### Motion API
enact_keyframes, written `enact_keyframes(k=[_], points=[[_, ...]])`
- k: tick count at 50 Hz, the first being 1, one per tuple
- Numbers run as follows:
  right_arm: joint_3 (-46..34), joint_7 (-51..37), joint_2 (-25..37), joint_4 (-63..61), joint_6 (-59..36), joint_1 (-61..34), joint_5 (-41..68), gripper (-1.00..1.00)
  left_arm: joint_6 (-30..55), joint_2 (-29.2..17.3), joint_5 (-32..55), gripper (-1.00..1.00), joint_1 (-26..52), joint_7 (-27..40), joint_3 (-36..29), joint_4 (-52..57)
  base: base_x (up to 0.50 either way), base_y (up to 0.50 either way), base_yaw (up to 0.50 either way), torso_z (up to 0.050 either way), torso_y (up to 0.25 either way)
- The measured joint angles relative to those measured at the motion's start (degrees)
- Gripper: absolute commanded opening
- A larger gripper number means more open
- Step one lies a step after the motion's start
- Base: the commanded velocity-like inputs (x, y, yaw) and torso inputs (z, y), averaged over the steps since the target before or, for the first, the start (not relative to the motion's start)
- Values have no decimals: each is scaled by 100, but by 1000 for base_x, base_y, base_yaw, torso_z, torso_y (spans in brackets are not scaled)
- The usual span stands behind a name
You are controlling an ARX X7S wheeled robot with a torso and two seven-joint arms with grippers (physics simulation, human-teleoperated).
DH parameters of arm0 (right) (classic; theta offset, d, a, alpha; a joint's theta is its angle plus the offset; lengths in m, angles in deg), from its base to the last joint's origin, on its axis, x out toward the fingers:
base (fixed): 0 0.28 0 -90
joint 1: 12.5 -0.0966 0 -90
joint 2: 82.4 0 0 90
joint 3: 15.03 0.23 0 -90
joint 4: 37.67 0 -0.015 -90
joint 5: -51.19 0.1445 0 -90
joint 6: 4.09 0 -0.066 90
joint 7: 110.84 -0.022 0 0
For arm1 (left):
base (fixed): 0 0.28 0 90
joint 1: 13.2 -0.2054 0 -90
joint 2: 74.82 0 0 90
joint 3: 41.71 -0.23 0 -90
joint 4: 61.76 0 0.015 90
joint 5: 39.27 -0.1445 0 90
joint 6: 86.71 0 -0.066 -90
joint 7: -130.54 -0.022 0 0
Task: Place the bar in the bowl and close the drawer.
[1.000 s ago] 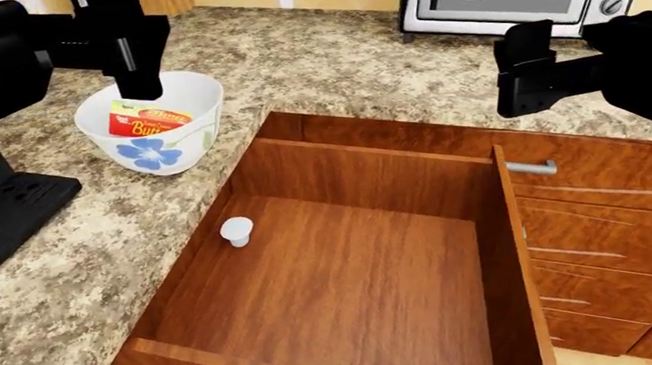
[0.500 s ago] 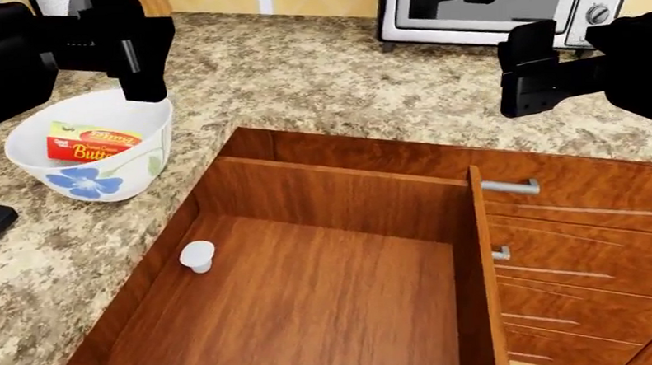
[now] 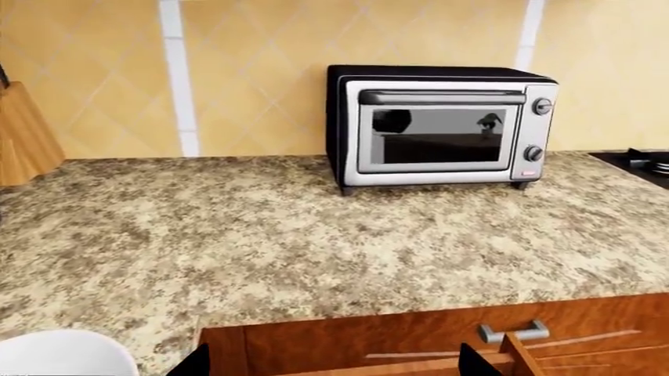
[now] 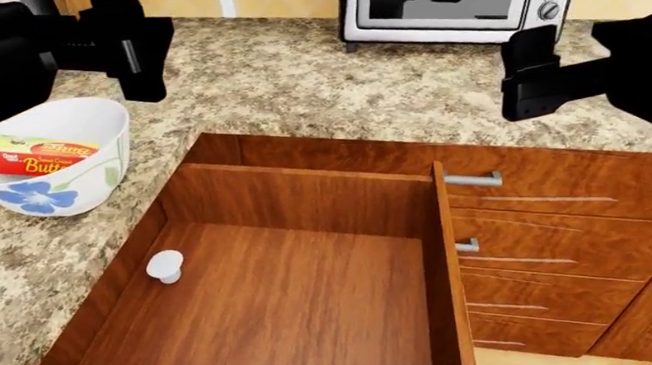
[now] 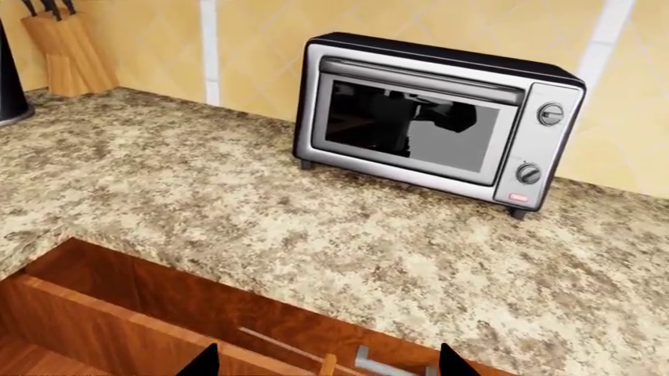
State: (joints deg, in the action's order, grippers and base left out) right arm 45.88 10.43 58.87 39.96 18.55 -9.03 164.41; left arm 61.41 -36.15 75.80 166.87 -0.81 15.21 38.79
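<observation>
Reddish-brown wood fills the lower part of the head view: the drawer (image 4: 298,299) stands pulled far out from the cabinet, its deep box open to above. Its side walls and back wall rise well over the floor of the box, and one small white knob-like piece (image 4: 165,266) lies on that floor near the left wall. The rest of the floor is bare wood. Beside the right wall of the drawer, two short metal handles (image 4: 471,179) of the neighbouring drawer fronts show.

On the speckled granite counter (image 4: 299,85), to the left of the drawer's corner, stands the bowl (image 4: 55,157), close to the counter edge but not over it. The bar (image 4: 41,154) lies inside it, tilted, with the yellow top facing up.

The left gripper (image 4: 133,47) hangs over the counter just behind the bowl, apart from its rim; its fingers are spread and nothing is between them. The right gripper (image 4: 532,73) hangs over the counter above the cabinet front, right of the drawer, fingers also apart and empty. Between both grippers the counter is free up to the toaster oven (image 4: 450,4) at the tiled wall. A wooden knife block (image 5: 68,51) stands far left in the right wrist view.
</observation>
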Motion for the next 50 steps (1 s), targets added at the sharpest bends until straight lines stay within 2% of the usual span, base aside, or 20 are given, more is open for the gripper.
enact_keyframes(k=[10,19,31,50], points=[[-18,69,16,14,21,68,-75,100,-18,-67,-56,100,-23,8,10,17,0,0,0,0,0],[-9,103,75,29,43,107,-98,100,-40,-84,-50,100,-23,9,13,39,518,-87,0,0,0],[-8,156,152,132,105,163,-54,100,-26,-114,-70,100,-14,38,-1,32,6,0,0,0,1],[133,742,899,486,150,705,-353,100,-33,-63,-117,100,-16,-30,-39,-6,0,0,0,0,0]])
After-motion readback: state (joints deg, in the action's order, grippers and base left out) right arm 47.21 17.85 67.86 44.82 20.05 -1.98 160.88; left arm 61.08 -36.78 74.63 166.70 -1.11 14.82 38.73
